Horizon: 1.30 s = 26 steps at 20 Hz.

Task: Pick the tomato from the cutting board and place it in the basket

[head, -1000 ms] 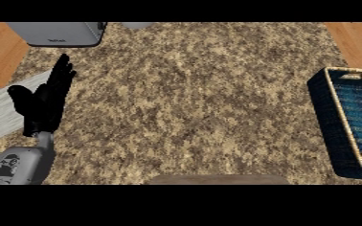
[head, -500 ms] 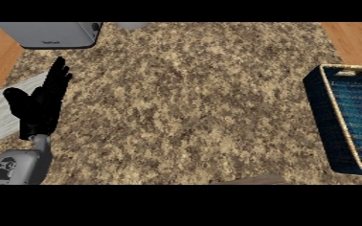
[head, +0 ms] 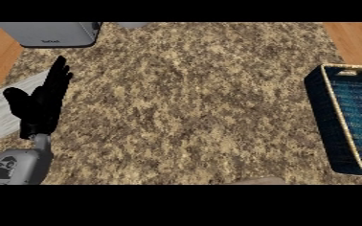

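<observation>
- We see the robot's left hand (head: 41, 106), black with a grey forearm behind it, near the left edge of the head view; it rests there released, fingers straight and pointing up the view, thumb spread out to the left, holding nothing.
- The hand lies over the speckled brown-and-tan granite counter (head: 184, 100), which fills most of the view.
- Just left of the hand, a pale grey strip (head: 16, 106) runs slantwise along the counter's left border; we cannot tell what it is.
- At the right edge stands the dark blue woven basket with a light tan rim (head: 336, 117), cut off by the view's border, well apart from the left hand; the part of its inside that we see holds nothing.
- We cannot find the tomato anywhere in the view, nor the cutting board, so we cannot say where the tomato is.
- At the top left, a light grey box-shaped appliance (head: 51, 32) sits at the counter's far edge, partly cut off.
- Warm brown wood surfaces (head: 345, 38) show beyond the counter at the top right and at the far left.
- Our right hand shows nowhere in the view.
- A dull brownish shape (head: 258, 180) peeks in at the lower edge; we cannot tell what it is.
</observation>
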Tool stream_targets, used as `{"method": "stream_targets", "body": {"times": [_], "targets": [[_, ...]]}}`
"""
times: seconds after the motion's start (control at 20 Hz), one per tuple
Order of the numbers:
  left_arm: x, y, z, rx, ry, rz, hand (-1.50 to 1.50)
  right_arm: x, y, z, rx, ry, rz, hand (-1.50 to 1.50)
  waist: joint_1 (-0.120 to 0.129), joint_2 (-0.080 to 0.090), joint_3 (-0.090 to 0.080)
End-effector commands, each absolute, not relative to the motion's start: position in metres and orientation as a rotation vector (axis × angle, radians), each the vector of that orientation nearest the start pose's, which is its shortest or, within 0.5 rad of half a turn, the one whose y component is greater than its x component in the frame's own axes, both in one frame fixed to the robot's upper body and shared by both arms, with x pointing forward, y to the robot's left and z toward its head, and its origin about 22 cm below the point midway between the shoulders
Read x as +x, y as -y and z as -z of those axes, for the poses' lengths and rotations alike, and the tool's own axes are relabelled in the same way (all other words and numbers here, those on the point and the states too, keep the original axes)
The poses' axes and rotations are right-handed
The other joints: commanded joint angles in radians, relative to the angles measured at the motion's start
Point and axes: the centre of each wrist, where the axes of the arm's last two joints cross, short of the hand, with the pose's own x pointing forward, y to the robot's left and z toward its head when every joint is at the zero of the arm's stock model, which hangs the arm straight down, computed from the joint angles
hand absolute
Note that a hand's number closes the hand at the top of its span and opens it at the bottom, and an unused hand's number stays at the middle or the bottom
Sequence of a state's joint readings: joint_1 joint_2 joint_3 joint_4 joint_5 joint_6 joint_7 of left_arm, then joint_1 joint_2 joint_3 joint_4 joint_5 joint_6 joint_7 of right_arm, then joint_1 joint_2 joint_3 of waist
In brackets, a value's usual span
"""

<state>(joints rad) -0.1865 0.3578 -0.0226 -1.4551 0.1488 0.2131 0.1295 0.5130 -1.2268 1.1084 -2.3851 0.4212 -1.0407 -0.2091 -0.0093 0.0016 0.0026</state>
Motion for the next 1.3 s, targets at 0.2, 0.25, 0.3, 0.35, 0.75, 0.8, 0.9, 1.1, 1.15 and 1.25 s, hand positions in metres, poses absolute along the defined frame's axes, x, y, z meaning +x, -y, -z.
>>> {"method": "stream_targets", "body": {"times": [0.2,0.25,0.3,0.35,0.75,0.8,0.9,1.1,1.15,1.25], "targets": [[0.286,-0.292,-0.046,0.285,1.519,0.015,0.0,0.029,0.22,-0.16,-0.265,1.842,-0.5,1.5,0.012,0.006,-0.002],[0.294,-0.289,-0.055,0.279,1.528,0.038,0.0,0.03,0.217,-0.163,-0.253,1.84,-0.468,1.5,0.004,0.009,-0.003],[0.29,-0.282,-0.051,0.266,1.532,0.03,0.0,0.038,0.219,-0.161,-0.277,1.844,-0.459,1.5,0.026,0.012,-0.002],[0.29,-0.288,-0.05,0.286,1.535,0.04,0.0,0.041,0.223,-0.159,-0.323,1.828,-0.487,1.5,0.014,0.011,-0.003],[0.288,-0.282,-0.051,0.269,1.536,0.036,0.0,0.091,0.245,-0.168,-0.484,1.774,-0.562,1.5,0.034,0.01,-0.001],[0.295,-0.294,-0.056,0.279,1.519,0.029,0.0,0.098,0.247,-0.171,-0.496,1.779,-0.562,1.5,0.021,0.009,-0.001],[0.287,-0.282,-0.053,0.267,1.519,0.037,0.0,0.121,0.259,-0.176,-0.562,1.748,-0.554,1.5,0.033,0.006,0.0],[0.29,-0.299,-0.05,0.288,1.515,0.025,0.0,0.156,0.284,-0.183,-0.568,1.68,-0.529,1.5,0.017,0.004,-0.001],[0.303,-0.287,-0.051,0.279,1.534,0.021,0.0,0.168,0.29,-0.187,-0.54,1.686,-0.503,1.5,0.02,0.01,-0.001],[0.291,-0.289,-0.054,0.283,1.522,0.028,0.0,0.185,0.316,-0.184,-0.568,1.659,-0.511,1.5,0.017,0.001,0.0]]}}
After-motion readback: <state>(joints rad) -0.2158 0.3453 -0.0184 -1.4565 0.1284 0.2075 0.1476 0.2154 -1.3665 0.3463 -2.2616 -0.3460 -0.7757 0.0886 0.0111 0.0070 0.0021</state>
